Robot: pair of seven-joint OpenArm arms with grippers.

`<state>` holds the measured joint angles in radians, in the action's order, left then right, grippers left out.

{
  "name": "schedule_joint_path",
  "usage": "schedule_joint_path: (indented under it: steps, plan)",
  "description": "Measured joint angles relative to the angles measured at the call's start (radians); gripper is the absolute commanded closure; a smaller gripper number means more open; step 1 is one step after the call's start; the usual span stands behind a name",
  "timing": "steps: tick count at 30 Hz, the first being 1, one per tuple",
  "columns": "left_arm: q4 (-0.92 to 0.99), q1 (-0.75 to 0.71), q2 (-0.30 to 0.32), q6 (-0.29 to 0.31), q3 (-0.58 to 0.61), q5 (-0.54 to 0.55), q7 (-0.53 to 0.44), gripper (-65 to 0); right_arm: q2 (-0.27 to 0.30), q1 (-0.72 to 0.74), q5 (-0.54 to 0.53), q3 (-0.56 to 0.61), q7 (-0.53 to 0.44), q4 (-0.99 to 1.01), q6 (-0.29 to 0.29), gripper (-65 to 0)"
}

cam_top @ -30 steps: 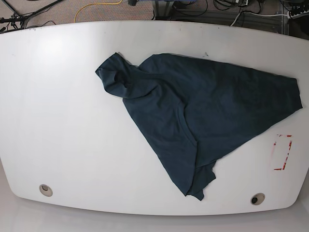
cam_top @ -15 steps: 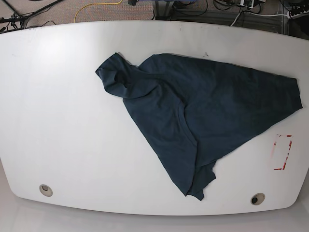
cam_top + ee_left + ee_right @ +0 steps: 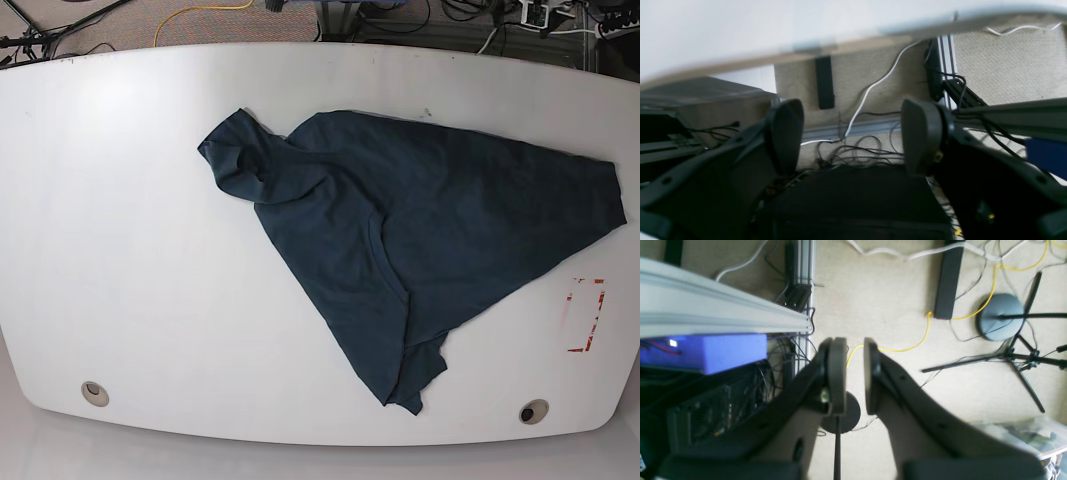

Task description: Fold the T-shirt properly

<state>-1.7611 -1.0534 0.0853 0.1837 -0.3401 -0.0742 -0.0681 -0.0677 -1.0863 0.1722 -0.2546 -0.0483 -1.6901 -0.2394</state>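
T-shirt (image 3: 480,210) on the table (image 3: 150,300) looks soft, light, floppy, so I'd pinch the hem corners near the right edge. The left gripper's jaws are open, the right's only slightly open, both empty.

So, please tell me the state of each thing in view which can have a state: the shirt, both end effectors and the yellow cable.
T-shirt: unfolded, lying crooked on the table, bunched at one corner, held by neither end effector.
Left end effector: open, empty.
Right end effector: slightly open, empty.
Yellow cable: loosely curved on the floor.
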Motion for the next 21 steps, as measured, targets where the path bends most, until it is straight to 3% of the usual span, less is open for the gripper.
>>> schedule_joint_path:
  steps: [15, 21]
  plan:
    - [-0.022, 0.006, -0.005, 0.007, 0.0, 0.016, -0.008, -43.5, -0.013, -0.011, 0.001, 0.006, -0.002, -0.135, 0.0, -3.8]
    - [-0.031, 0.019, -0.011, 0.019, -0.031, 0.026, 0.003, -44.3, -0.013, 0.014, 0.006, 0.006, 0.013, -0.151, 0.0, -6.6]
